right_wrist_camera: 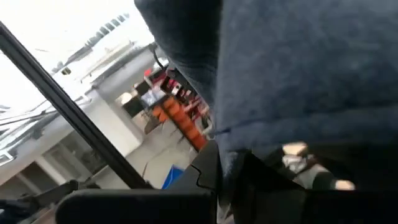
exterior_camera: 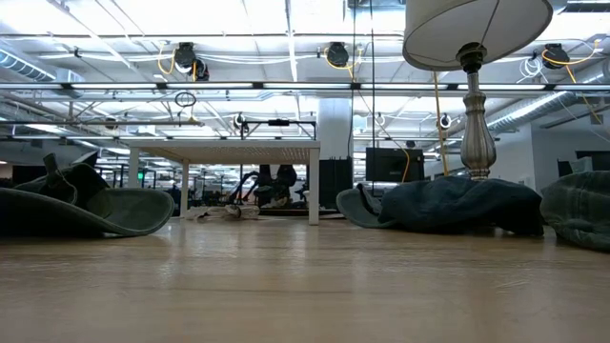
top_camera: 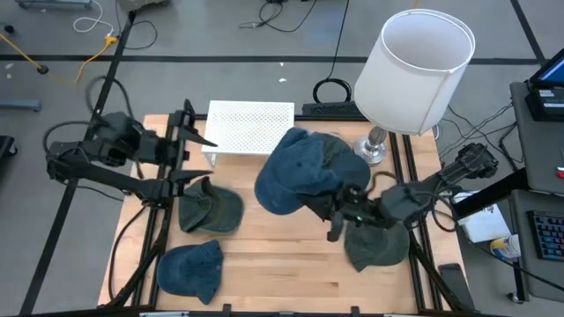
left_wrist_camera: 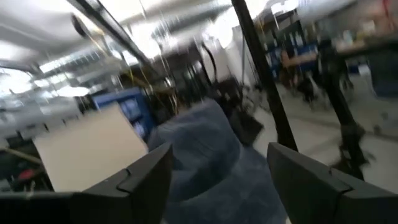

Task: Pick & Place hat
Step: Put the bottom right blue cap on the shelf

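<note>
Near the table's middle, the right gripper (top_camera: 339, 214) was clamped on the big blue hat (top_camera: 300, 172), while the left gripper (top_camera: 196, 157) stood open and empty; dragging might topple the lamp (top_camera: 414, 66).

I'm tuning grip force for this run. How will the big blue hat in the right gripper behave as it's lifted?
Probably floppy: the big blue hat slumps in soft folds where the right gripper pinches its edge. It likely weighs little for its bulk, being cloth. It may drag or brush the lamp close beside it.
</note>
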Robot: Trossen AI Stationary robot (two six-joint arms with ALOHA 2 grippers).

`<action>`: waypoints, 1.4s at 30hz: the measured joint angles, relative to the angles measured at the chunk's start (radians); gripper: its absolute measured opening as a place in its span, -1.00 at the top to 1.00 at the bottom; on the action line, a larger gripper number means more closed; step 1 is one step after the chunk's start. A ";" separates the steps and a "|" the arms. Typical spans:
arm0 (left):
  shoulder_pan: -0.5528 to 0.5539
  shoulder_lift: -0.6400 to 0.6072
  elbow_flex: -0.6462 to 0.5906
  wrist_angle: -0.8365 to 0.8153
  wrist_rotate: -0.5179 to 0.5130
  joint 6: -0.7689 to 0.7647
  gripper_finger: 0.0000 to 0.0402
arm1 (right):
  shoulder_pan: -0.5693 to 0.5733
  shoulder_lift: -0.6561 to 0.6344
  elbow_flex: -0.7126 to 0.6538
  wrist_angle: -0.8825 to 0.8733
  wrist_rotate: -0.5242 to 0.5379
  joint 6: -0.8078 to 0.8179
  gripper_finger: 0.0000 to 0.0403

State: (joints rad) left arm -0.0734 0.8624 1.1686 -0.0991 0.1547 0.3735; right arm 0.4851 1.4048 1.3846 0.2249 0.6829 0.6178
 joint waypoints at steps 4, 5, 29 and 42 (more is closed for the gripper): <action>0.000 0.012 0.000 -0.067 -0.001 0.051 -0.38 | -0.051 0.026 0.000 -0.029 -0.102 0.040 0.98; 0.000 0.014 0.000 -0.081 -0.007 0.063 -0.38 | -0.062 0.032 0.000 -0.029 -0.130 0.052 0.98; -0.001 0.102 0.274 -0.620 -0.077 0.145 -0.42 | -0.126 0.391 0.565 -0.695 -0.371 -0.052 0.98; -0.048 0.213 0.358 -0.778 -0.050 0.148 -0.42 | -0.144 0.427 0.602 -0.753 -0.489 -0.053 0.98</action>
State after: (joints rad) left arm -0.1219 1.0759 1.5261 -0.8768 0.1049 0.5219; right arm 0.3415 1.8320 1.9865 -0.5281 0.1937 0.5652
